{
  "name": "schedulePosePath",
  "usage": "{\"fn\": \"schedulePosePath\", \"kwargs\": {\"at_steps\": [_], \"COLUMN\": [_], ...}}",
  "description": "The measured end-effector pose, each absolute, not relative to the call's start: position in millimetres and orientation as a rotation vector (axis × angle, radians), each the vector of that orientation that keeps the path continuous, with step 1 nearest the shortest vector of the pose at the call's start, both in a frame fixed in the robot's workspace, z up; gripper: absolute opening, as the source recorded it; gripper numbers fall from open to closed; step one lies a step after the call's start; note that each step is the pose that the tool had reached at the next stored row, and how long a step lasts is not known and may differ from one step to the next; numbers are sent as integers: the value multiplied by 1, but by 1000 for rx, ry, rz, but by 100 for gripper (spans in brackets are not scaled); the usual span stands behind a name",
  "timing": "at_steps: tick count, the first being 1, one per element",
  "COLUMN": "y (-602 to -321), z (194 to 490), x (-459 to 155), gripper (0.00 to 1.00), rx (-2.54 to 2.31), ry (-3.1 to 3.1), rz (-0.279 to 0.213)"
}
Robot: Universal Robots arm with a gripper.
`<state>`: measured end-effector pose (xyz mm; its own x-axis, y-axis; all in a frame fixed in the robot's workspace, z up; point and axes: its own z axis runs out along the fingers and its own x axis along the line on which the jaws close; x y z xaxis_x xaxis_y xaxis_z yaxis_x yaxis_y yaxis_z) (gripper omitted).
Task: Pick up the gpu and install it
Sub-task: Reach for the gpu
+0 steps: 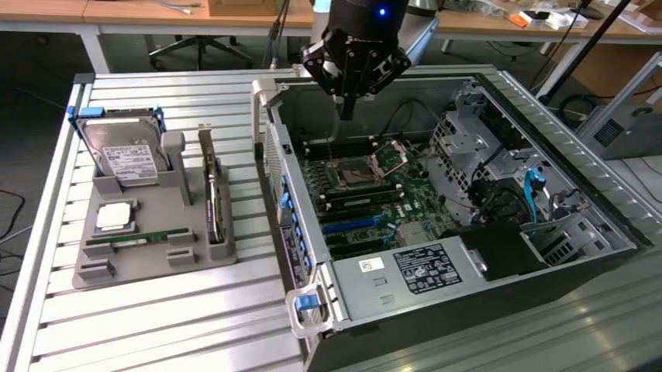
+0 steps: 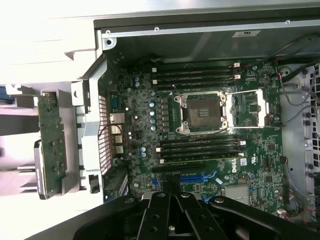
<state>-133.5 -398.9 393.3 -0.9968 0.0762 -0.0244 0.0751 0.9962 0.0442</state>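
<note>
Spanning the exterior view's left half is a table [image 1: 155,325] of ribbed aluminium slats. Behind it stand wood-topped desks [image 1: 42,12], an office chair [image 1: 197,46] and loose cables over a dark floor.

A grey holder [image 1: 104,267] lies flat on the slats. It carries a hard drive [image 1: 124,159] standing upright, a processor chip [image 1: 114,217] lying flat and a RAM stick [image 1: 135,239] in a low slot. The gpu [image 1: 212,198] stands on edge in the holder's slot nearest the computer case [image 1: 271,155]. Nothing touches the gpu, and it is well apart from the gripper [image 1: 346,115].

The case lies open on its side at the exterior view's right, with the motherboard [image 1: 362,194] and its open CPU socket [image 1: 357,169] facing up. The gripper hangs above the case's far end, pointing down, with its fingers together and holding nothing.

In the wrist view the gripper [image 2: 174,197] sits over the motherboard [image 2: 200,150], close to the blue expansion slots. The greenish board [image 2: 50,140] outside the case wall is probably the gpu.

The arm is cut off at the frame's upper edge. The gpu shows edge-on in the exterior view, so its face cannot be made out. The near corner of the case runs out of frame.
</note>
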Motion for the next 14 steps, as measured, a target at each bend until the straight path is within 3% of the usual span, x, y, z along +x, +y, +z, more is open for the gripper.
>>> {"fn": "schedulePosePath", "kwargs": {"at_steps": [14], "y": [-399], "z": [393], "x": [-143], "gripper": [11], "rx": [118], "ry": [3113], "rz": [62]}}
